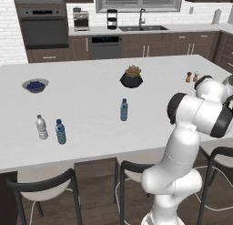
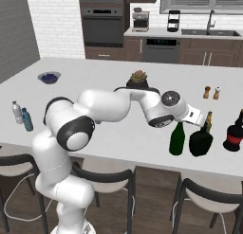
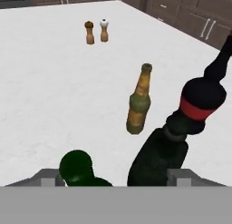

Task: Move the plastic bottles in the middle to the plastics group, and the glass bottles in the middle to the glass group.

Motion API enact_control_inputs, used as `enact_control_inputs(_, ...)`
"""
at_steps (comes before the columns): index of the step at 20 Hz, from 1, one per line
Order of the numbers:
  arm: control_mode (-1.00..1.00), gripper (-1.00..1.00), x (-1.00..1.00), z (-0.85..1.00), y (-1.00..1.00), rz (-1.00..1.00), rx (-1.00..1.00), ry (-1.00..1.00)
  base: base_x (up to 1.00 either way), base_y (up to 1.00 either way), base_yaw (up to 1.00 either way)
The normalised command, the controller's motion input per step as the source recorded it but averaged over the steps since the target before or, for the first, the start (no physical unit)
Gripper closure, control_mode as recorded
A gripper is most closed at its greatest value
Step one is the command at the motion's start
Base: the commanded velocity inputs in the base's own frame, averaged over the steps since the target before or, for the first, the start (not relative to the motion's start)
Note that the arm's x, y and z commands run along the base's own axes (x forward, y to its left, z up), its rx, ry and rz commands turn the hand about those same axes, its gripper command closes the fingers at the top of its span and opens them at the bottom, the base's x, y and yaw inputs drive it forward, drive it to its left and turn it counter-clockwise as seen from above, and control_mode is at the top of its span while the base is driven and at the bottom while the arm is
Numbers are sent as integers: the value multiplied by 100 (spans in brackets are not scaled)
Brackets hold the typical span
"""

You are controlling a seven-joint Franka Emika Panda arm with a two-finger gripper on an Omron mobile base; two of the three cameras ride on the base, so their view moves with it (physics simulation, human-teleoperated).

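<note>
The squat black bottle (image 2: 200, 141) stands on the white worktop (image 2: 118, 119) near its front right edge, just beside the tall dark-green bottle (image 2: 177, 139) on its left. In the hand view the black bottle (image 3: 158, 157) sits up against the right finger tip, and the green bottle's top (image 3: 77, 165) rises between the two tips, near the left one. The tool (image 2: 205, 122) hangs just above the black bottle with its jaws spread apart, gripping nothing.

Right behind the black bottle stands the slim amber bottle (image 3: 139, 100), its yellowish neck poking up by the tool in the right base view (image 2: 208, 118). A dark bottle with a red band (image 2: 233, 133) stands to the right, near the pair; in the hand view it (image 3: 201, 100) crowds in against the black bottle's neck.

Further back on the worktop are the salt and pepper shakers (image 2: 211, 92) and a dark bowl holding a plant (image 1: 131, 77).

The small blue water bottle (image 1: 124, 109) stands alone mid-worktop, well apart from the glass ones. Far to the left stand the whitish water bottle (image 1: 42, 127) and a blue-tinted one (image 1: 60, 131), side by side, with a bowl of blueberries (image 1: 35, 85) beyond them.
</note>
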Motion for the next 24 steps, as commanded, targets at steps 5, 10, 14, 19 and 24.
enact_control_inputs(5, -100, -100, -13, 36, 8, 0, 0, -3, 0, 0, 0)
enact_control_inputs(10, -100, -100, -27, 64, 21, 0, 0, 0, 0, 0, 0)
enact_control_inputs(14, -100, -100, -55, 50, 46, 0, 0, 0, 0, 0, 0)
enact_control_inputs(19, -100, -100, -41, 38, 90, 0, 0, 0, 0, 0, 0)
enact_control_inputs(24, -100, -100, -32, 34, 97, 0, 0, 5, 0, 0, 0)
